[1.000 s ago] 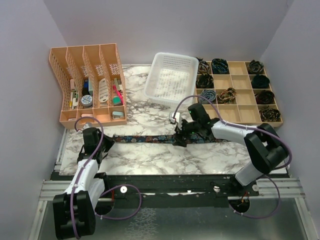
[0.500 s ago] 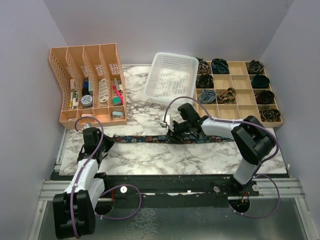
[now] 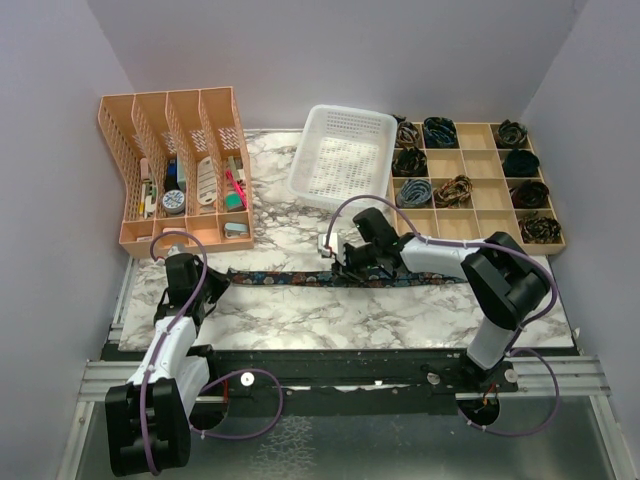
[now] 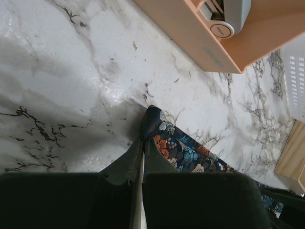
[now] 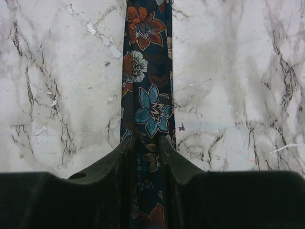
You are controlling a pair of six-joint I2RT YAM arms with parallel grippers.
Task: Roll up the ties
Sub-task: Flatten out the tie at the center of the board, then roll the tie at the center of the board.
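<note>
Item: one floral tie (image 3: 285, 278), laid flat on the marble table (image 3: 300, 320), near side of the white basket (image 3: 343, 158) | left gripper (image 4: 143, 141): you see it clenched at the tie's end, left of basket | right gripper (image 5: 145, 139): fingers slightly parted, astride the tie, just before basket.

The top view looks steeply down from above and behind both arms, far enough back to take in the whole bench (image 3: 300, 310), with the arm bases along the bottom edge; the left wrist view sits low and close, looking slantwise past the left jaws toward the peach organizer (image 4: 190, 33) at upper right; the right wrist view looks almost straight down, very near, over the right jaws; the tie (image 3: 290, 279) lies in all three, its end in the left wrist view and a middle stretch in the right.
</note>
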